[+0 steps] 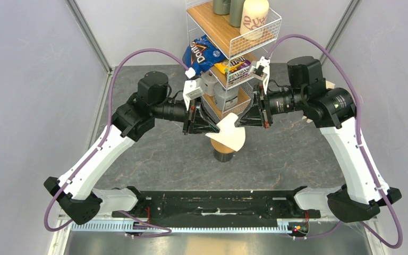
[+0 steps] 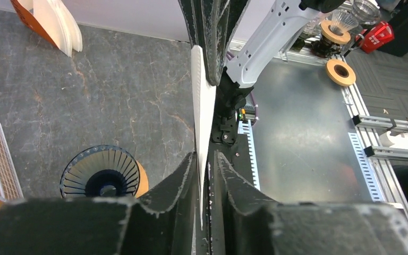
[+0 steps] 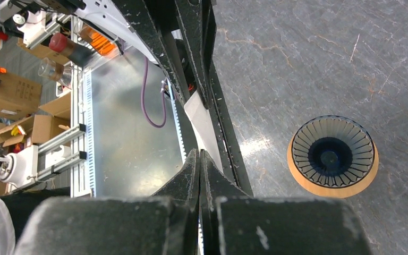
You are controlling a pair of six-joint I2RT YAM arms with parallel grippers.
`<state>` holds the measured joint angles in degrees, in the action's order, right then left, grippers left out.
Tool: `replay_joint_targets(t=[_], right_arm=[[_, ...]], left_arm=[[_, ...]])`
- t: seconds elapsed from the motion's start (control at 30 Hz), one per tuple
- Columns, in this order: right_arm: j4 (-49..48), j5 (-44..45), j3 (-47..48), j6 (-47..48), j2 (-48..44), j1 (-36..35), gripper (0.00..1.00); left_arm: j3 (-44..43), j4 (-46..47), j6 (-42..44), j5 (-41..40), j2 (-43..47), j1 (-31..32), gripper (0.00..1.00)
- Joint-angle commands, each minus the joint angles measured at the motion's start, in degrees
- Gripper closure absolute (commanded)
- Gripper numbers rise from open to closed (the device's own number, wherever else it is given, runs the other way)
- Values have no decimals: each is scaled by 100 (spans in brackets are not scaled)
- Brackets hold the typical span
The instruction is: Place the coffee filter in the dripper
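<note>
The coffee filter (image 1: 232, 135) is a flat white paper fan held in the air between both grippers, just above the dripper. My left gripper (image 1: 212, 126) grips its left edge and my right gripper (image 1: 243, 123) its right edge. In the left wrist view the filter (image 2: 203, 106) shows edge-on, running into the narrow jaws of the left gripper (image 2: 204, 155). In the right wrist view the right gripper (image 3: 199, 151) is pressed shut on the filter (image 3: 204, 119). The dark blue ribbed dripper (image 3: 332, 155) sits empty in a tan ring (image 3: 297, 175); it also shows in the left wrist view (image 2: 100, 178).
A wire shelf (image 1: 234, 37) stands just behind the grippers, with a blue chips bag (image 1: 202, 53) and a cream canister (image 1: 254, 18). A stack of spare white filters in an orange holder (image 2: 58, 24) stands on the table. The dripper rests on a dark cup (image 1: 224, 155).
</note>
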<state>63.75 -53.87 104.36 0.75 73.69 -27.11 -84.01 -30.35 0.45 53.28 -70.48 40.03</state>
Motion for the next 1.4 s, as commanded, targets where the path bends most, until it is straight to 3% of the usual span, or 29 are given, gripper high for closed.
replay_joint_targets(t=[0.0, 0.07, 0.1, 0.37, 0.43, 0.53, 0.8, 1.23, 1.37], right_arm=[[179, 191, 268, 340, 23, -167, 100], [215, 248, 293, 402, 24, -231, 100], [242, 283, 313, 444, 32, -255, 100], [321, 283, 445, 603, 41, -397, 100], [330, 280, 407, 593, 35, -413, 90], [303, 288, 299, 580, 8, -439, 82], [202, 327, 262, 470, 50, -488, 67], [-22, 254, 12, 424, -90, -584, 66], [-325, 254, -35, 287, -135, -586, 72]], left_arm=[[-74, 65, 8, 218, 69, 37, 82], [-40, 71, 20, 223, 94, 32, 96], [-18, 72, 38, 219, 111, 32, 98], [386, 591, 17, 78, 424, 31, 98], [387, 729, -251, -1, 395, 31, 98], [400, 1018, -612, -35, 362, 31, 98], [481, 1321, -1032, -36, 385, 29, 98], [647, 2292, -2186, -11, 325, -285, 98], [697, 2481, -2489, 60, 281, -294, 98]])
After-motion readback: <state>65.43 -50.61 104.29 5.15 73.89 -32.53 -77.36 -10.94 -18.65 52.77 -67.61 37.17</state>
